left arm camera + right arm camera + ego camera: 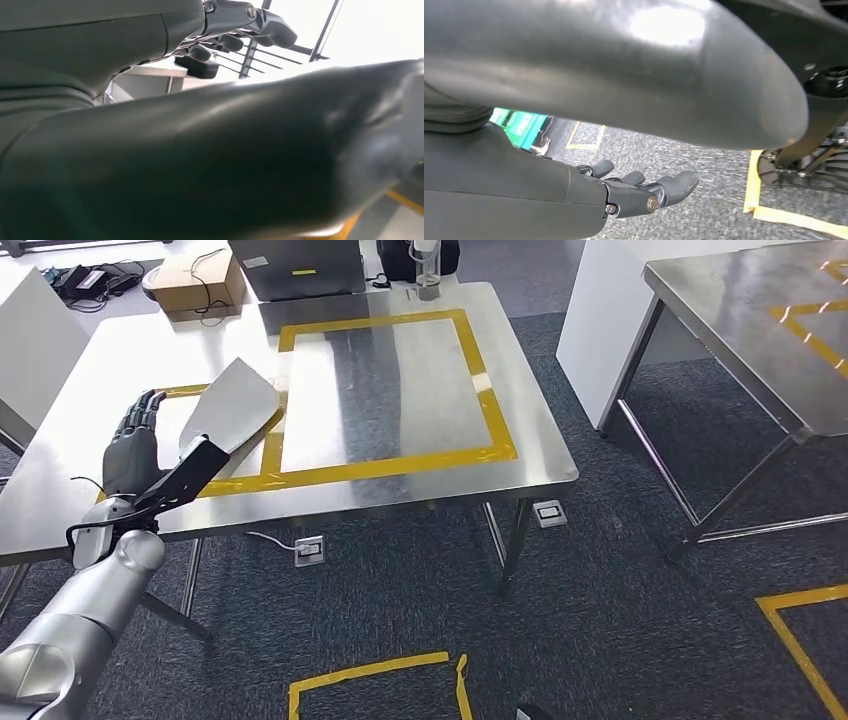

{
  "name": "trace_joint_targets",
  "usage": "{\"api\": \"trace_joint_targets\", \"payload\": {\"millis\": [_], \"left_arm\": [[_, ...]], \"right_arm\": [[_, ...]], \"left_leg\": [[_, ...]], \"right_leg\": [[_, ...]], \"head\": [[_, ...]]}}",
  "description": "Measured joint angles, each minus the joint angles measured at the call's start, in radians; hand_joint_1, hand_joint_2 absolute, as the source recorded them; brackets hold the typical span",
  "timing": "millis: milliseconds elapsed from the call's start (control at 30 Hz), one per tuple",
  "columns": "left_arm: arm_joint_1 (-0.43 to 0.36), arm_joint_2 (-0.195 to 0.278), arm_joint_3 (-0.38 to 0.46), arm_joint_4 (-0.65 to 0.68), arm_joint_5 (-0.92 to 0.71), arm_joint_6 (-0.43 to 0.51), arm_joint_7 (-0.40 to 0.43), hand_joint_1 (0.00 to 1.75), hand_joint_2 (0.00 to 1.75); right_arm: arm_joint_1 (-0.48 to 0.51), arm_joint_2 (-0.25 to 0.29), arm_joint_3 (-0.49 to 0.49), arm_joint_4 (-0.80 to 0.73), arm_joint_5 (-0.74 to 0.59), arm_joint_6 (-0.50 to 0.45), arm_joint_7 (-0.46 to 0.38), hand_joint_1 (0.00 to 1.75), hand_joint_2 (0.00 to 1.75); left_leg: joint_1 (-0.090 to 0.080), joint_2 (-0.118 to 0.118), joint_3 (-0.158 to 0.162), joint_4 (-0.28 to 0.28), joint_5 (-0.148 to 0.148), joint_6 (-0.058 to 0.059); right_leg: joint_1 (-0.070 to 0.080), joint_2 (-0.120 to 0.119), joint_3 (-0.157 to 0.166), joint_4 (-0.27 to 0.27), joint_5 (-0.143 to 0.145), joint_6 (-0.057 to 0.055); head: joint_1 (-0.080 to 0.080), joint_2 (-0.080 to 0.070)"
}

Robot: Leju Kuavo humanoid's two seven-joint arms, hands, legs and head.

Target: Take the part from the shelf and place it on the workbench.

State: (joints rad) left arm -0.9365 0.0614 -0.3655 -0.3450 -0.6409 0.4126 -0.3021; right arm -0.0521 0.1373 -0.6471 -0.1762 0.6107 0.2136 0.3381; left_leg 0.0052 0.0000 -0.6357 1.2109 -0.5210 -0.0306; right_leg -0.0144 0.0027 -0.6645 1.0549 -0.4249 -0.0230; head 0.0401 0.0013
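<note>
My left hand (135, 445), dark-fingered on a silver arm, is raised over the near left corner of the workbench and is open beside the curved white part (232, 405). The fingers stand up behind the plate on its outer side, the thumb extended toward it. In the left wrist view the thumb (225, 165) blocks most of the frame, so I cannot see the part there.

The part, released, appears against the stainless steel workbench (420, 390), tilted, with its long axis running from the hand up and inward toward the yellow-taped square (385, 468). Its broad end overlaps the square's left edge; I cannot tell whether it touches the surface.

My right hand (644, 192) hangs over the grey carpet, fingers loosely extended and holding nothing.

Judgement: the left hand alone serves the placement; the target lies inward and forward of it.
</note>
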Motion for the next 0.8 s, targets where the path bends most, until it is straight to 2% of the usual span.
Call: {"api": "trace_joint_targets", "payload": {"millis": [33,67,100,133,200,233,267,333,367,400,433,467,500,533,567,600,633,700,733,767,800], "left_arm": [[0.003,0.001,0.0,0.001,-0.003,0.005,0.005,0.0,0.0],[0.005,0.002,0.0,0.001,-0.006,0.011,0.01,0.0,0.0],[0.007,0.004,0.0,0.002,-0.008,0.016,0.015,0.0,0.0],[0.01,0.007,0.0,0.004,-0.01,0.02,0.02,0.0,0.0],[0.019,0.012,0.0,0.009,-0.011,0.025,0.028,0.0,0.0],[0.024,0.013,0.0,0.011,-0.011,0.027,0.032,0.0,0.0],[0.029,0.015,0.0,0.014,-0.011,0.028,0.037,0.0,0.0],[0.045,0.02,0.0,0.018,-0.01,0.031,0.045,0.0,0.0],[0.056,0.023,0.0,0.021,-0.008,0.034,0.048,0.0,0.0],[0.068,0.027,0.0,0.023,-0.005,0.037,0.05,0.0,0.0],[0.08,0.031,0.0,0.026,-0.002,0.041,0.051,0.0,0.0],[0.091,0.035,0.0,0.028,0.001,0.045,0.051,0.0,0.0],[0.1,0.041,0.001,0.03,0.004,0.049,0.051,0.0,0.0],[0.108,0.046,0.002,0.031,0.007,0.053,0.051,0.0,0.0],[0.115,0.052,0.004,0.032,0.01,0.058,0.05,0.0,0.0],[0.121,0.057,0.006,0.033,0.012,0.062,0.05,0.0,0.0],[0.127,0.062,0.009,0.034,0.015,0.065,0.05,0.0,0.0],[0.14,0.071,0.014,0.036,0.02,0.073,0.051,0.0,0.0],[0.149,0.075,0.016,0.037,0.024,0.077,0.051,0.0,0.0],[0.158,0.08,0.02,0.039,0.027,0.083,0.052,0.0,0.0],[0.168,0.084,0.024,0.04,0.031,0.09,0.055,0.0,0.0]], "right_arm": [[0.0,0.0,0.0,0.0,0.0,0.0,0.0,0.0,0.0],[0.0,0.0,0.0,0.0,0.0,0.0,0.0,0.0,0.0],[0.0,0.0,0.0,0.0,0.0,0.0,0.0,0.0,0.0],[0.0,0.001,-0.001,0.0,-0.001,0.0,-0.001,0.0,0.0],[0.002,0.002,-0.002,0.0,-0.002,0.0,-0.002,0.0,0.0],[0.003,0.003,-0.003,0.0,-0.003,0.0,-0.002,0.0,0.0],[0.005,0.003,-0.005,0.0,-0.003,0.0,-0.001,0.0,0.0],[0.006,0.004,-0.011,0.0,-0.003,0.0,0.006,0.0,0.0],[0.006,0.004,-0.013,0.0,-0.003,0.0,0.009,0.0,0.0],[0.006,0.004,-0.015,0.0,-0.003,0.0,0.01,0.0,0.0],[0.006,0.004,-0.017,0.0,-0.002,0.0,0.01,0.0,0.0],[0.006,0.004,-0.017,0.0,-0.001,0.0,0.01,0.0,0.0],[0.005,0.004,-0.018,0.0,-0.001,0.0,0.01,0.0,0.0],[0.004,0.003,-0.018,0.0,0.0,0.0,0.011,0.0,0.0],[0.003,0.003,-0.018,0.0,0.0,-0.001,0.011,0.0,0.0],[0.002,0.003,-0.019,0.0,0.001,-0.001,0.011,0.0,0.0],[0.001,0.003,-0.019,0.0,0.002,-0.002,0.011,0.0,0.0],[0.002,0.004,-0.019,0.0,0.004,-0.003,0.01,0.0,0.0],[0.001,0.004,-0.019,0.0,0.005,-0.003,0.01,0.0,0.0],[0.0,0.004,-0.019,0.0,0.006,-0.003,0.01,0.0,0.0],[0.0,0.004,-0.019,0.0,0.006,-0.004,0.01,0.0,0.0]], "left_leg": [[-0.002,-0.001,0.05,-0.068,0.001,0.004],[-0.004,-0.002,0.088,-0.121,-0.003,0.009],[-0.008,-0.004,0.109,-0.158,-0.011,0.015],[-0.013,-0.005,0.114,-0.174,-0.012,0.02],[-0.016,-0.002,0.104,-0.185,0.008,0.037],[-0.016,0.0,0.099,-0.19,0.021,0.045],[-0.014,0.002,0.09,-0.194,0.034,0.053],[-0.013,0.003,0.064,-0.195,0.058,0.063],[-0.014,0.003,0.049,-0.195,0.069,0.064],[-0.015,0.003,0.034,-0.193,0.08,0.064],[-0.016,0.003,0.019,-0.191,0.09,0.063],[-0.016,0.003,0.004,-0.188,0.1,0.061],[-0.016,0.003,-0.01,-0.184,0.109,0.059],[-0.017,0.003,-0.023,-0.18,0.116,0.055],[-0.018,0.004,-0.032,-0.177,0.124,0.05],[-0.018,0.004,-0.037,-0.175,0.131,0.045],[-0.018,0.005,-0.039,-0.175,0.139,0.039],[-0.016,0.005,-0.041,-0.178,0.151,0.027],[-0.014,0.003,-0.047,-0.17,0.138,0.021],[-0.012,0.002,-0.058,-0.145,0.107,0.014],[-0.009,0.001,-0.072,-0.101,0.061,0.008]], "right_leg": [[0.001,0.0,-0.008,0.0,0.009,0.005],[0.001,0.0,-0.012,-0.001,0.017,0.01],[-0.001,0.0,-0.014,-0.004,0.026,0.017],[-0.003,0.0,-0.014,-0.008,0.035,0.024],[-0.008,0.001,-0.018,-0.013,0.043,0.038],[-0.009,0.002,-0.025,-0.002,0.025,0.042],[-0.008,0.002,-0.037,0.027,-0.011,0.044],[-0.007,0.001,-0.067,0.14,-0.112,0.045],[-0.006,0.001,-0.077,0.199,-0.144,0.045],[-0.004,0.001,-0.078,0.239,-0.154,0.045],[-0.003,0.001,-0.064,0.25,-0.142,0.043],[-0.001,0.001,-0.035,0.229,-0.118,0.041],[0.002,0.001,0.01,0.179,-0.098,0.036],[0.005,0.001,0.062,0.112,-0.094,0.031],[0.009,0.001,0.103,0.054,-0.098,0.026],[0.012,0.001,0.13,0.011,-0.107,0.021],[0.015,0.001,0.139,-0.011,-0.114,0.016],[0.014,0.0,0.132,-0.019,-0.1,0.004],[0.012,-0.002,0.125,-0.022,-0.088,-0.003],[0.009,-0.004,0.117,-0.025,-0.076,-0.009],[0.008,-0.004,0.106,-0.026,-0.064,-0.013]], "head": [[0.0,0.0],[0.001,0.0],[0.001,0.0],[0.001,0.0],[-0.002,0.0],[-0.001,0.0],[-0.001,0.0],[0.001,0.0],[0.001,0.0],[0.001,0.0],[0.001,0.0],[0.001,0.0],[0.001,0.0],[0.002,0.0],[0.002,0.0],[0.002,0.0],[0.003,0.0],[0.006,0.0],[0.006,0.0],[0.005,0.0],[0.005,0.0]]}}
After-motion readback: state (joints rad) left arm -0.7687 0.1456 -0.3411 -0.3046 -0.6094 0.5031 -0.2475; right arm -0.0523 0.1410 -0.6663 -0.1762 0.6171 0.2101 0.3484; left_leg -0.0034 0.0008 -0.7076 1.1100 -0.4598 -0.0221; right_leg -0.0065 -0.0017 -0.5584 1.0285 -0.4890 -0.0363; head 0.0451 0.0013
